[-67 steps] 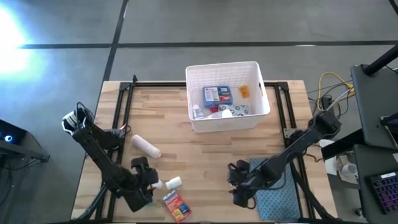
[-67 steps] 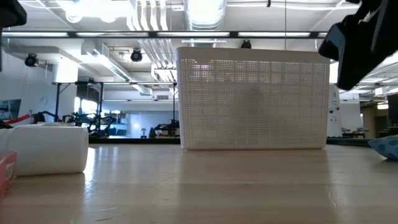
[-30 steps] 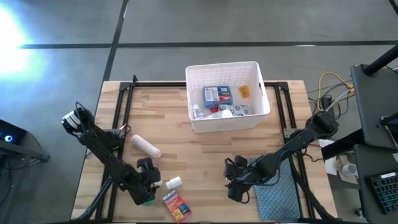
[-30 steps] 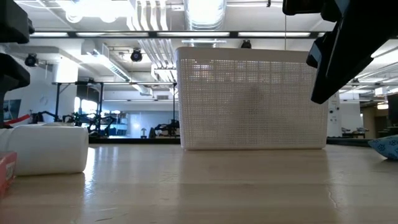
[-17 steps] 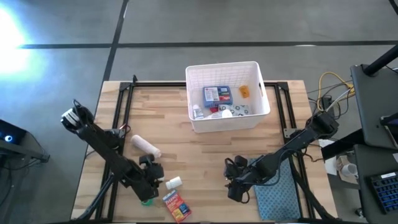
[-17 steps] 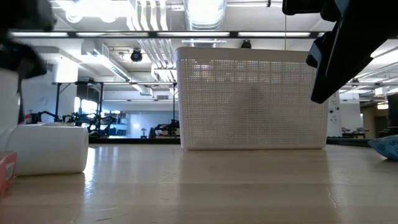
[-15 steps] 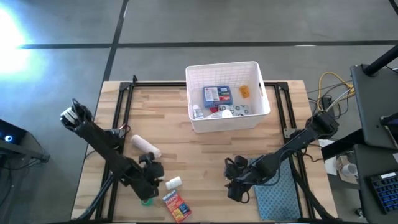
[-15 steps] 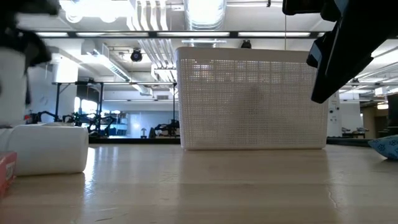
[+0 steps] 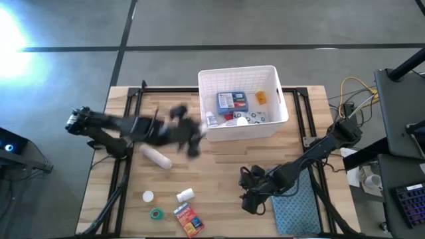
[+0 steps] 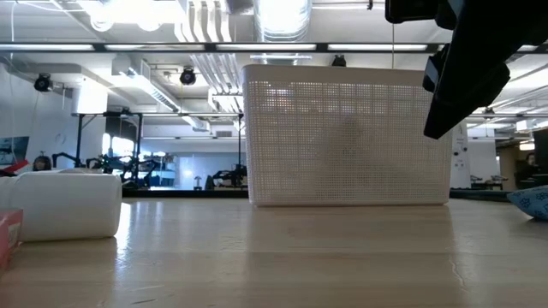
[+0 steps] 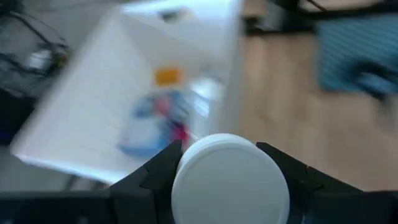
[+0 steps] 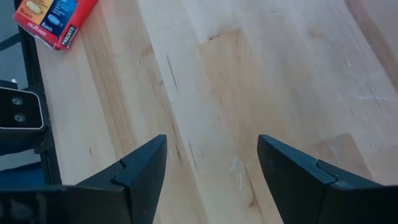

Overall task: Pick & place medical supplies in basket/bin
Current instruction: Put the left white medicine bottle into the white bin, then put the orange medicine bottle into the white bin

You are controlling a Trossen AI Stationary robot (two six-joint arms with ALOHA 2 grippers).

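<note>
Left wrist view, white jar [image 11: 227,182] in left tool [image 11: 219,163], blurred overhead

Even overhead light, floor glare top left; the left arm [image 9: 143,129] and its wrist view are motion-blurred.

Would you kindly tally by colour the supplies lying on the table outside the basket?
White: 3 (gauze roll, small round item, bottle)
Green: 1 (tape roll)
Orange-red: 1 (box)
Total: 5
Excluded: white jar in the left gripper.
</note>
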